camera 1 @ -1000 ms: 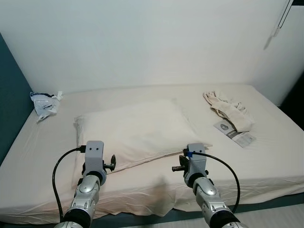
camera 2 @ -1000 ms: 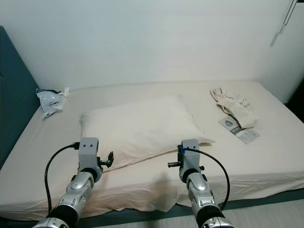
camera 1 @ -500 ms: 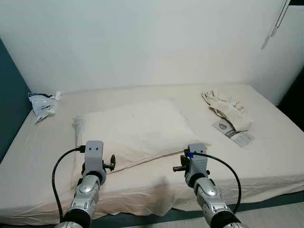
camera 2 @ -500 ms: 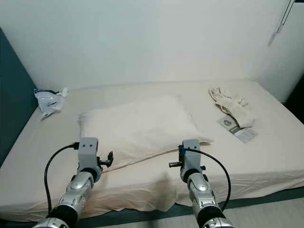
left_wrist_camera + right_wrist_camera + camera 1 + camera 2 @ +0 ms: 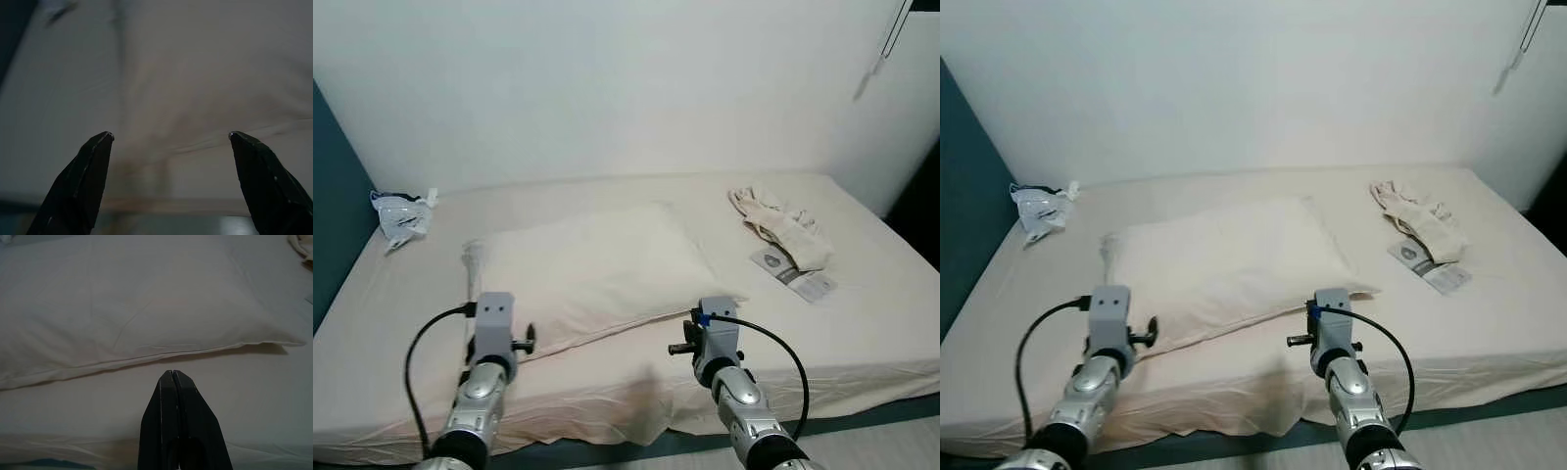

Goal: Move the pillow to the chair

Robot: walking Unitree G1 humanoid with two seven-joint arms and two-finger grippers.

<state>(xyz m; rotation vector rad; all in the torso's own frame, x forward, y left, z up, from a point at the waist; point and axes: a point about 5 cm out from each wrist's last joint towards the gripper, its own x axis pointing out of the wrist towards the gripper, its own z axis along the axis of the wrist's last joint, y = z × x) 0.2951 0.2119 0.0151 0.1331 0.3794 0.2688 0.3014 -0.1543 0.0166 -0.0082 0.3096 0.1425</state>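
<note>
On the cream bed [image 5: 862, 323], a pillow [image 5: 597, 269] lies flat as the left gripper [image 5: 168, 139], fingers spread wide, and right gripper [image 5: 172, 377], fingers clenched together, hover near its front edge.

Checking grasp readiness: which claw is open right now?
The left claw: its fingers stand wide apart. The right claw has its fingers pressed together.

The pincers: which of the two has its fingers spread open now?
The left pincer: its two black fingers stand wide apart, pointing at the pillow. The right pincer has its fingers pressed together, short of the pillow's near edge.
</note>
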